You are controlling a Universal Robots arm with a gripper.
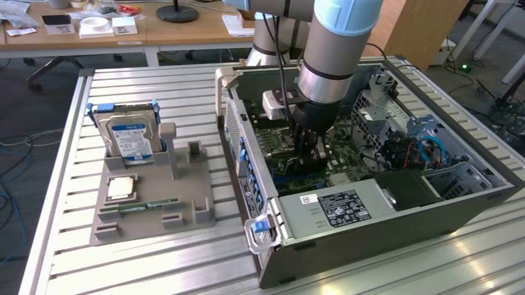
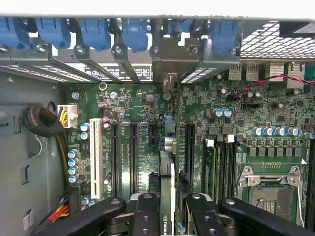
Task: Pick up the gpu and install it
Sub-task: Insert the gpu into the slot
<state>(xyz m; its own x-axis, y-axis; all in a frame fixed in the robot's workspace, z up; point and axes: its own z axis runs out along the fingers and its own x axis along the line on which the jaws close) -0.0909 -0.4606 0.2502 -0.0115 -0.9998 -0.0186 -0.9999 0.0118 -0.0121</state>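
My gripper [image 1: 308, 161] reaches down inside the open computer case [image 1: 459, 203], just above the green motherboard [image 1: 283, 163]. In the wrist view its black fingers [image 2: 147, 214] stand on either side of the gpu [image 2: 166, 172]. The gpu appears edge-on as a narrow strip with a green logo near the fingers. It runs along the motherboard [image 2: 138, 98] between the dark expansion slots, up to the metal bracket [image 2: 170, 59] at the case's rear wall. The gripper [image 2: 172, 212] is shut on the gpu.
A grey holder [image 1: 176, 212] on the slatted table at the exterior view's left carries a hard drive [image 1: 131, 138], a processor [image 1: 122, 187] and a memory stick [image 1: 152, 204]. Blue latches [image 2: 133, 32], a white slot [image 2: 96, 150], the processor socket [image 2: 270, 189] and cables [image 2: 42, 123] surround the gpu.
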